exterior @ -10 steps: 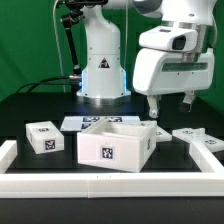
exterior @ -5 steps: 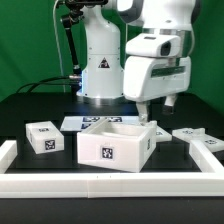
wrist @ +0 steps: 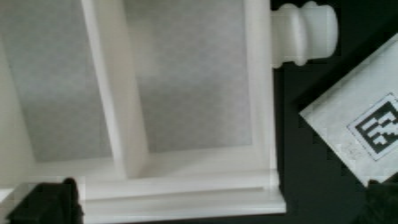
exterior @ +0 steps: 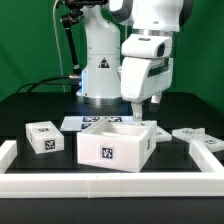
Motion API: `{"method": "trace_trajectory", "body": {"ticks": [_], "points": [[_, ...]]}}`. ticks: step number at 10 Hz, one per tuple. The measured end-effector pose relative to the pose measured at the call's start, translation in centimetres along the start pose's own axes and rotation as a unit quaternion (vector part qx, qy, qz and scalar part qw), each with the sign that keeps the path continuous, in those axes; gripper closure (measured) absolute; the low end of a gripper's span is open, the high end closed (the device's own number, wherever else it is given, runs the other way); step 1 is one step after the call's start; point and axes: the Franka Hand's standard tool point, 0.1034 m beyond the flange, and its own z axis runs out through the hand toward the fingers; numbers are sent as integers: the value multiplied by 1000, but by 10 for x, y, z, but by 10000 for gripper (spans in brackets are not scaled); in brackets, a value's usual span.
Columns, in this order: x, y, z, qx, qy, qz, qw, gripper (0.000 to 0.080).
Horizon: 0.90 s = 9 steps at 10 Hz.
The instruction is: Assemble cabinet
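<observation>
Read the exterior view as a clock face centred on the cabinet frame (exterior: 114, 146), which stands mid-table with its open side up and a tag on its near face. At nine o'clock, well apart from it, sits a small drawer block (exterior: 40, 137). Nothing threatens it now, though a wide sweep of the arm could knock it toward the border rail (exterior: 110, 183) at six o'clock. At eleven o'clock, behind the frame, lies the marker board (exterior: 84, 122).

The gripper (exterior: 145, 110) hangs just above the frame's back wall at about one o'clock, jaws spread wide and holding nothing. The main risk, as I judge it, lies here. If the gripper descends off-line, one finger could land on the wall's top edge instead of straddling it, and that would tip or shove the loose frame. The wrist view shows the inner divider (wrist: 111, 90) close beneath, so a finger could catch on that too.

At three o'clock the flat panels (exterior: 192, 134) lie near, and a pushed frame could slide into them and knock them out of place.
</observation>
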Motion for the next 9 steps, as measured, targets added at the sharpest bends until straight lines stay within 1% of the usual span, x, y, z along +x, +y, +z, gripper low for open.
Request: {"method": "trace_trajectory", "body": {"ticks": [2, 4, 5, 9], "points": [[-1, -1, 1, 1, 0, -8, 1000, 1], [-10, -15, 11, 5, 4, -44, 999, 1], [-12, -19, 14, 8, 2, -49, 999, 1], [-17, -25, 30, 20, -1, -49, 999, 1]]}}
